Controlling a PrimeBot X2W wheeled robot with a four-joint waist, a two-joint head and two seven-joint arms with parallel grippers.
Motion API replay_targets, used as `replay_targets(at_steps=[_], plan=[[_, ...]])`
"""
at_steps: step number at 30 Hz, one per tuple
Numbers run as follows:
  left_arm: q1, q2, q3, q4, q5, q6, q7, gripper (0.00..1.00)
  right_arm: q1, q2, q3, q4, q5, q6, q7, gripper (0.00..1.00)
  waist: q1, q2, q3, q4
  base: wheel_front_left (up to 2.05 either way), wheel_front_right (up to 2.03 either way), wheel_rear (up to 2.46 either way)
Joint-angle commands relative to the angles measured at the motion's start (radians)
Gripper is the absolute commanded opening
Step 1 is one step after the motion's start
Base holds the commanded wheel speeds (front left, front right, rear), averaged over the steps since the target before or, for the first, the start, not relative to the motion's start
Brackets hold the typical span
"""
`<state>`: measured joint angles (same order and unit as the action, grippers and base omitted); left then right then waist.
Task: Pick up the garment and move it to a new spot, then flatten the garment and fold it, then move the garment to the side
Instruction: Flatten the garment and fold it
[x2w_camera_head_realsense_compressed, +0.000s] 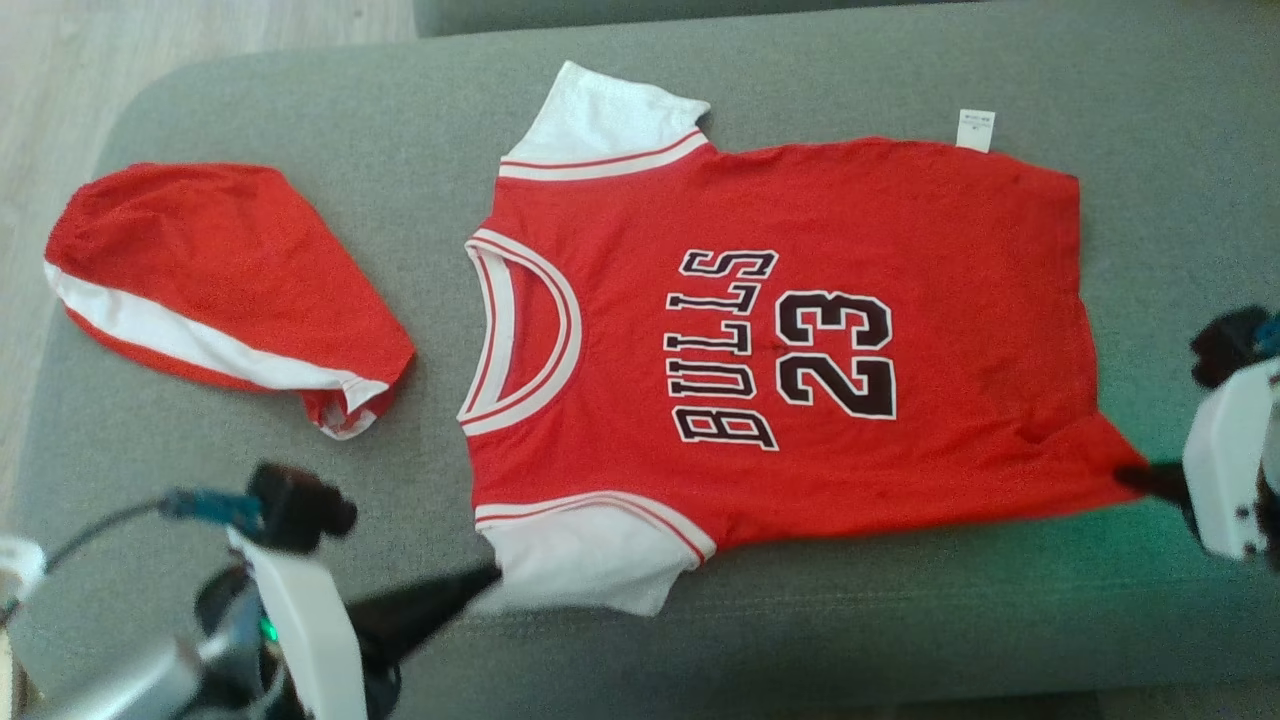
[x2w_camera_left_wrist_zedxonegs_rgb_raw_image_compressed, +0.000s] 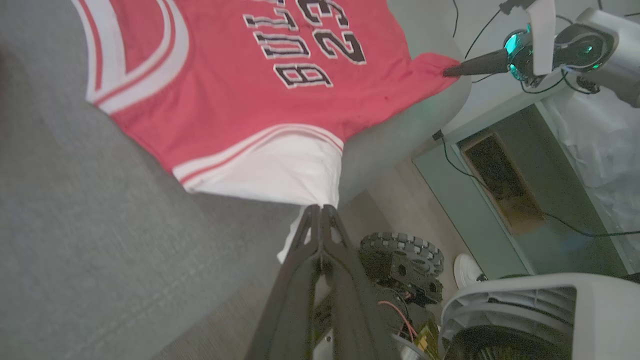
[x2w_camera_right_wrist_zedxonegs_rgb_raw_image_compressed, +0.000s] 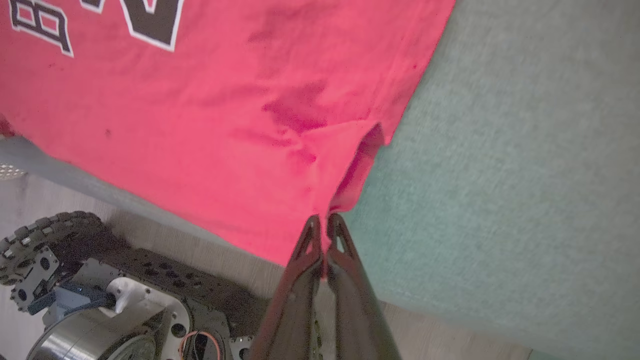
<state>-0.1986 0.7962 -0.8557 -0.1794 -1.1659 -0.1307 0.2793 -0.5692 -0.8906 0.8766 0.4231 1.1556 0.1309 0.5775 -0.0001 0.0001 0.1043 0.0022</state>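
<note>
Lying flat and face up on the grey cushion (x2w_camera_head_realsense_compressed: 300, 110), the red jersey (x2w_camera_head_realsense_compressed: 780, 340) runs its long axis across the head view, neckline toward the left and hem toward the right, so the lettering reads sideways. One white sleeve points to the far side and the near sleeve (x2w_camera_head_realsense_compressed: 590, 560) points toward the robot. The left gripper (x2w_camera_head_realsense_compressed: 490, 578) comes in from the lower left with its dark fingers closed together on the outer edge of that near sleeve; the left wrist view shows white cloth pinched at the tips. The right gripper (x2w_camera_head_realsense_compressed: 1128, 473) is likewise pinched tight on the near hem corner (x2w_camera_head_realsense_compressed: 1095, 455), which is drawn out into a point toward it. A white label (x2w_camera_head_realsense_compressed: 976, 130) sticks out at the far hem corner. A second red and white garment (x2w_camera_head_realsense_compressed: 220, 280) lies bunched to the left of the neckline, apart from the jersey. The cushion's near edge runs just below the near sleeve, while bare cushion lies open beyond the jersey's far edge and to the right of the hem. Pale floor (x2w_camera_head_realsense_compressed: 60, 60) shows past the cushion's rounded far left corner.
</note>
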Motion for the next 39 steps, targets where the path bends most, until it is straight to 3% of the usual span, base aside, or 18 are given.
replay_targets(at_steps=[1, 6, 18, 28, 38, 39], plan=[[-0.086, 0.041, 0.071, -0.025, -0.01, 0.0, -0.019, 0.0, -0.035, -0.026, -0.027, -0.003, -0.012, 0.0, -0.018, 0.0, 0.0001, -0.0001, 0.013, 0.0, 0.0, 0.0, 0.0], [-0.15, 0.017, 0.113, -0.01, -0.007, 0.0, -0.057, 0.0, -0.079, 0.0, -0.052, 0.035, -0.035, 0.0, -0.045, 0.0, 0.0001, -0.0001, 0.042, 0.0, 0.0, 0.0, 0.0], [-0.366, -0.1, 0.142, 0.124, 0.05, 0.001, -0.077, 0.0, -0.154, 0.067, -0.101, 0.144, -0.102, 0.0, -0.163, 0.0, 0.0001, -0.0001, 0.155, -0.004, 0.0, 0.0, 0.0], [-0.454, -0.14, 0.171, 0.222, 0.061, 0.002, -0.117, 0.0, -0.191, 0.106, -0.098, 0.179, -0.141, 0.0, -0.248, 0.0, 0.0001, -0.0001, 0.198, -0.022, 0.0, 0.0, 0.0], [-0.498, -0.181, 0.182, 0.341, 0.084, 0.057, -0.137, 0.0, -0.224, 0.138, -0.106, 0.213, -0.118, 0.0, -0.29, 0.0, 0.0001, -0.0001, 0.219, -0.039, 0.0, 0.0, 0.0], [-0.501, -0.187, 0.185, 0.349, 0.083, 0.062, -0.141, 0.0, -0.228, 0.141, -0.111, 0.22, -0.118, 0.0, -0.306, 0.4, 0.0001, -0.0001, 0.22, -0.04, 0.0, 0.0, 0.0]])
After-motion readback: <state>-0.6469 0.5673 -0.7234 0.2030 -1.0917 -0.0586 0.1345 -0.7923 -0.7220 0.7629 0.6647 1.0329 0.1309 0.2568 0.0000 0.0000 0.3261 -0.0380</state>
